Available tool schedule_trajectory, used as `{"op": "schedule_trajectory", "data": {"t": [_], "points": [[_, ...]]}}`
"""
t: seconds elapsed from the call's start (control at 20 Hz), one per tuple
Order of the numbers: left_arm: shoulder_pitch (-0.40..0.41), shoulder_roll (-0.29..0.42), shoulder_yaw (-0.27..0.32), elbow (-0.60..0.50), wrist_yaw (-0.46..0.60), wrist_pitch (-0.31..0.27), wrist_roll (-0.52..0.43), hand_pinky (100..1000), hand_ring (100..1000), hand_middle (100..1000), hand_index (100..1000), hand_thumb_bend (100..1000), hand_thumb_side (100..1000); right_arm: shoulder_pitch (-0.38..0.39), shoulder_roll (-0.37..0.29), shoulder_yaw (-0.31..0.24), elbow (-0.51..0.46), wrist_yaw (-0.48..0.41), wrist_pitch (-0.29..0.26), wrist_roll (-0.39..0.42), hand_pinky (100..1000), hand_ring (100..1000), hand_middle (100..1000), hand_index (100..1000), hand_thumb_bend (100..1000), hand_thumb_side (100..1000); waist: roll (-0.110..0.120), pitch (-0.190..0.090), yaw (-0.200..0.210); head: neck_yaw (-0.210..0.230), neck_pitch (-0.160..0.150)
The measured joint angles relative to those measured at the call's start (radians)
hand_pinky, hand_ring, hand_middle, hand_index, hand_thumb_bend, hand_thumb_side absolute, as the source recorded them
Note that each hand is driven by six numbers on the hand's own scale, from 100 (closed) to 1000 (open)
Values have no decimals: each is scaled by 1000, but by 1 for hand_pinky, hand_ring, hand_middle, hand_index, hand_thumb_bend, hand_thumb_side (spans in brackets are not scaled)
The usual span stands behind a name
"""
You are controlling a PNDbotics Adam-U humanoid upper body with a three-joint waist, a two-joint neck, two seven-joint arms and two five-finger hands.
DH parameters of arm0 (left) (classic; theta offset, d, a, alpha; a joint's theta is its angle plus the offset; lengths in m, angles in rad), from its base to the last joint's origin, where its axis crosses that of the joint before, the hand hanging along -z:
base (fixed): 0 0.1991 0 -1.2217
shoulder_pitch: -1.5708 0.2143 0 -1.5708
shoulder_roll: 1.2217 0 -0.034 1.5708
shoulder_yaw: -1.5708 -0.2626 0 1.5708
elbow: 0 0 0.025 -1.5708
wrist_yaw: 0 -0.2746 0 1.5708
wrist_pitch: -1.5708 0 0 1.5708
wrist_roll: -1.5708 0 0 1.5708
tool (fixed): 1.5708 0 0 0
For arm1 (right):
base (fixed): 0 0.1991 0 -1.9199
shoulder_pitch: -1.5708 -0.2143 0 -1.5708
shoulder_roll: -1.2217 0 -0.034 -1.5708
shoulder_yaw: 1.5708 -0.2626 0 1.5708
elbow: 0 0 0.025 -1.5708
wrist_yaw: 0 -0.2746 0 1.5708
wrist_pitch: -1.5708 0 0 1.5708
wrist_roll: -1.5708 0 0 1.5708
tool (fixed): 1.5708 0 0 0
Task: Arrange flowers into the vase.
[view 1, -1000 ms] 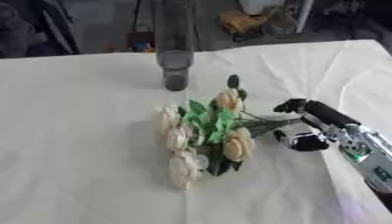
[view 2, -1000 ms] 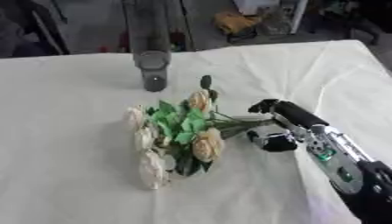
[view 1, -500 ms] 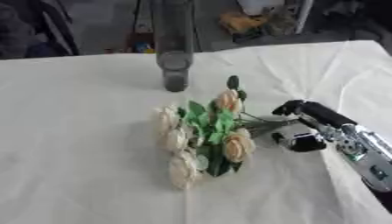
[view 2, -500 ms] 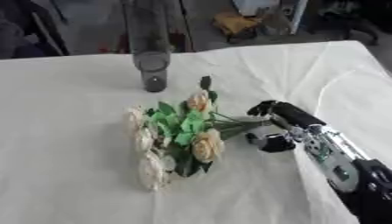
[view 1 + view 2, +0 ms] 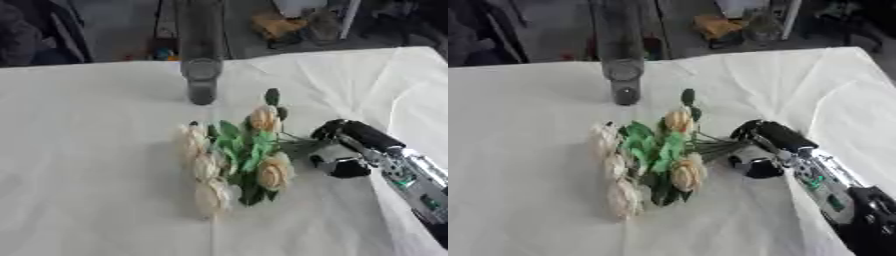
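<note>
Right robot hand point(image 5: 756, 145) is reaching in from the right side of the scene, over the white cloth point(image 5: 87, 165) covering the counter point(image 5: 411, 75). Its dark fingers point(image 5: 756, 131) are curling over the stem end of the bunch of flowers point(image 5: 232, 162), with the thumb point(image 5: 752, 166) sitting below the stems on the near side; the hand is open around the stems point(image 5: 715, 146), as far as the blur is allowing. The forearm point(image 5: 833, 195), silver and black, is running off toward the near right corner.

The flowers are lying flat on the cloth near the middle of the counter, heads pointing left and near, stems pointing right into the hand. Cream and pale peach blooms are showing among green leaves; one bloom point(image 5: 263, 118) is sitting at the far side of the bunch, one point(image 5: 274, 172) at the near right, and several paler ones point(image 5: 199, 160) are trailing along the left side toward the near edge. A dark bud or leaf point(image 5: 271, 96) is sticking out at the far end.

The vase point(image 5: 201, 80), tall, narrow and grey, is standing upright on the counter, far of the flowers and apart from them. No flowers are in the vase.

Left robot hand is not showing in either view.
</note>
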Motion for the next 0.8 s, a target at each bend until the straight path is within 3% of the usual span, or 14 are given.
{"op": "schedule_trajectory", "data": {"t": [0.55,0.8], "points": [[-1,0,-2,0,0,0,-1,665,730,689,721,559,728,-1,0,10,-2,44,35,-36,609,569,513,645,293,364,0,0,6,-1,0],[-1,0,-2,0,1,0,-1,666,731,689,721,559,728,-1,0,10,0,67,62,-63,523,510,446,528,279,393,-1,0,6,-1,0]]}}
